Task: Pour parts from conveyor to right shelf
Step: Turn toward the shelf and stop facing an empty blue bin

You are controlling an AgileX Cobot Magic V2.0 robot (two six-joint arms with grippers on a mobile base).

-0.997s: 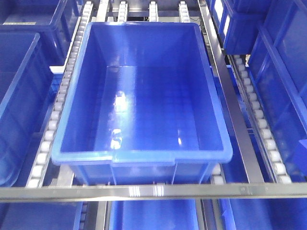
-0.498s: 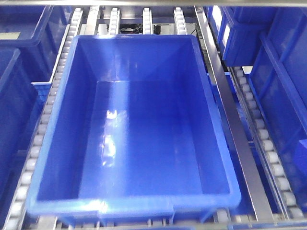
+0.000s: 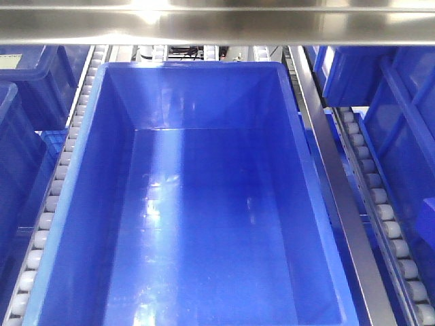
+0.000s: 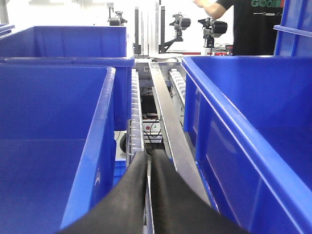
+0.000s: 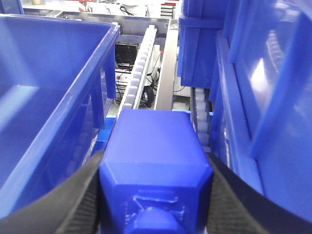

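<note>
While beside the bin [image 5: 73,92], the part [image 5: 155,156] between right fingers [image 5: 78,202].

Front view: bright, even overhead light. White glare hotspot on the steel crossbar [image 3: 146,15] at top; pale streaky reflections on the central bin [image 3: 160,197] floor.
Left wrist view: background along the top blown out white; my left fingers [image 4: 126,200] dark and soft at bottom.
Right wrist view: blue block [image 5: 155,161], close to my lens, slightly blurred; pale sheen on the bin wall [image 5: 263,78], upper right.
</note>
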